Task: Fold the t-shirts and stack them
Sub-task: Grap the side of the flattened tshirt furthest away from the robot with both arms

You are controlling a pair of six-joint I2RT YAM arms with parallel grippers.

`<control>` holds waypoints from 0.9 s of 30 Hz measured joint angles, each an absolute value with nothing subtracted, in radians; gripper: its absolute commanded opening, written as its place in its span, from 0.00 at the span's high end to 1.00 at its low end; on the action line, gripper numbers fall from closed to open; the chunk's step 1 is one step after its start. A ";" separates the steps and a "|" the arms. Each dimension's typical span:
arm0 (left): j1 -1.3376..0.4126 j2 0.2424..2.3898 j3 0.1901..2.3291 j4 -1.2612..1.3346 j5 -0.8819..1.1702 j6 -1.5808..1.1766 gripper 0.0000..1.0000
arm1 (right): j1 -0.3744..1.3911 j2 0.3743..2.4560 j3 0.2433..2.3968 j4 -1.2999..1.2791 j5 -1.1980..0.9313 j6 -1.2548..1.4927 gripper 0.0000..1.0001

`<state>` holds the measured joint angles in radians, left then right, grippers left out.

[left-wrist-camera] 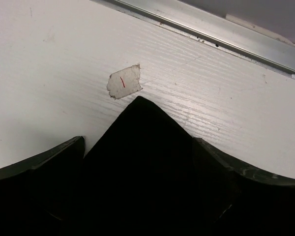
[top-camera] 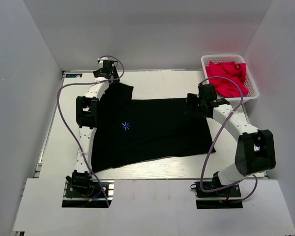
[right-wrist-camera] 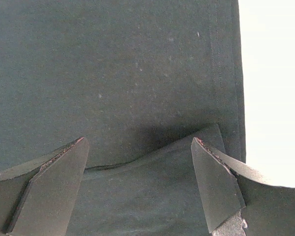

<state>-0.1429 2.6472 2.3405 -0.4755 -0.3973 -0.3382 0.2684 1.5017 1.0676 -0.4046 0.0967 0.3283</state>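
Note:
A black t-shirt with a small light-blue starburst print lies spread flat on the white table. My left gripper is at the shirt's far left sleeve. In the left wrist view it is open, low over the table, with a pointed corner of black cloth lying between the fingers. My right gripper is at the shirt's far right corner. In the right wrist view it is open over the cloth, with a raised fold edge between the fingers.
A white basket holding red cloth stands at the far right. A scrap of tape lies on the table just past the sleeve corner. A metal rail runs along the table's far edge. White walls enclose the table.

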 measured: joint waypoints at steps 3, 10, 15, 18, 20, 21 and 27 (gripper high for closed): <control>-0.138 2.647 2.337 -0.463 -0.375 -0.339 0.05 | 0.268 1.515 1.068 -0.414 0.102 0.328 0.10; -0.127 2.654 2.336 -0.432 -0.356 -0.343 0.47 | 0.268 1.567 1.078 -0.419 0.114 0.332 0.10; -0.125 2.654 2.320 -0.389 -0.330 -0.342 0.94 | 0.268 1.658 1.171 -0.409 0.179 0.340 0.10; -0.125 2.654 2.318 -0.380 -0.309 -0.334 1.00 | 0.267 1.750 1.274 -0.397 0.216 0.356 0.10; -0.125 2.654 2.316 -0.377 -0.305 -0.327 1.00 | 0.264 1.822 1.357 -0.381 0.237 0.373 0.10; -0.125 2.654 2.314 -0.374 -0.303 -0.325 1.00 | 0.262 1.856 1.390 -0.363 0.247 0.386 0.10; -0.125 2.607 2.218 -0.313 -0.294 -0.331 1.00 | 0.225 2.037 1.560 -0.344 0.241 0.432 0.10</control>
<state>-0.1249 2.6072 2.2181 -0.3134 -0.2943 -0.3305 0.2253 2.0373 1.5604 -0.3435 0.2405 0.4316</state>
